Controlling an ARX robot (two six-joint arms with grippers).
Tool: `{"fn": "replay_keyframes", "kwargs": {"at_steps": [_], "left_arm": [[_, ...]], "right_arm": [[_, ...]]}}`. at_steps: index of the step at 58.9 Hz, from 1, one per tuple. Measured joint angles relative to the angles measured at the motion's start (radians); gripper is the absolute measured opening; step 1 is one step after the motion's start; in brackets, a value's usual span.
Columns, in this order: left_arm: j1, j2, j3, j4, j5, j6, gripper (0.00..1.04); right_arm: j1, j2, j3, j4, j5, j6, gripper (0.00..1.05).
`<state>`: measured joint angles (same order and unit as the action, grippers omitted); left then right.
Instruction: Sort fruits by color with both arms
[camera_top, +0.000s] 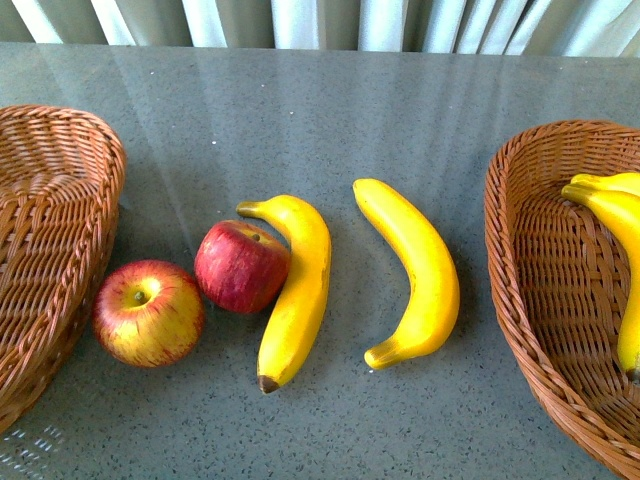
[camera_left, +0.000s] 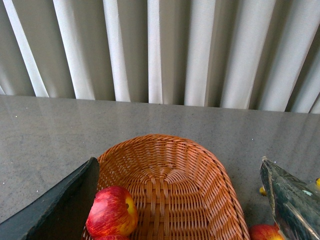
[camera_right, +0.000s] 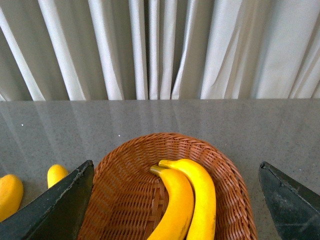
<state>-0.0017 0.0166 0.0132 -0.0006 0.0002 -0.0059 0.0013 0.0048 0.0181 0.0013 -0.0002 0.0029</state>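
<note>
Fruit sits partly sorted from where I stand. The left gripper (camera_left: 179, 167) hangs over the left basket (camera_left: 215, 175) with its jaws spread wide and nothing held between them. One basketed apple (camera_left: 112, 216) lies in the weave just beside one finger. The right gripper (camera_right: 176, 165) is just as wide open and empty above the right basket (camera_right: 120, 170), where two stowed bananas (camera_right: 192, 200) lie side by side. Four pieces lie loose on the tabletop (camera_top: 300, 110). The streaked apple (camera_top: 149, 312) rests just outside the left basket, on the side of the left gripper that faces the other arm. The darker apple (camera_top: 241, 266) is just beside it and touches the left banana (camera_top: 292, 290). The right banana (camera_top: 415, 270) lies apart, between that one and the right basket, inward from the right gripper. Both loose bananas run lengthwise away from the robot, gently curved. I'd judge the left gripper nearer the apples and the right gripper nearer the right banana, with a grasp best made across its width.
</note>
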Motion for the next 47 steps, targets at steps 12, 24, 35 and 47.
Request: {"fn": "replay_keyframes", "kwargs": {"at_steps": [12, 24, 35, 47], "left_arm": [[0.000, 0.000, 0.000, 0.000, 0.000, 0.000, 0.96], [0.000, 0.000, 0.000, 0.000, 0.000, 0.000, 0.96], [0.000, 0.000, 0.000, 0.000, 0.000, 0.000, 0.96], [0.000, 0.000, 0.000, 0.000, 0.000, 0.000, 0.96]], "right_arm": [[0.000, 0.000, 0.000, 0.000, 0.000, 0.000, 0.96], [0.000, 0.000, 0.000, 0.000, 0.000, 0.000, 0.96], [0.000, 0.000, 0.000, 0.000, 0.000, 0.000, 0.96], [0.000, 0.000, 0.000, 0.000, 0.000, 0.000, 0.96]]}}
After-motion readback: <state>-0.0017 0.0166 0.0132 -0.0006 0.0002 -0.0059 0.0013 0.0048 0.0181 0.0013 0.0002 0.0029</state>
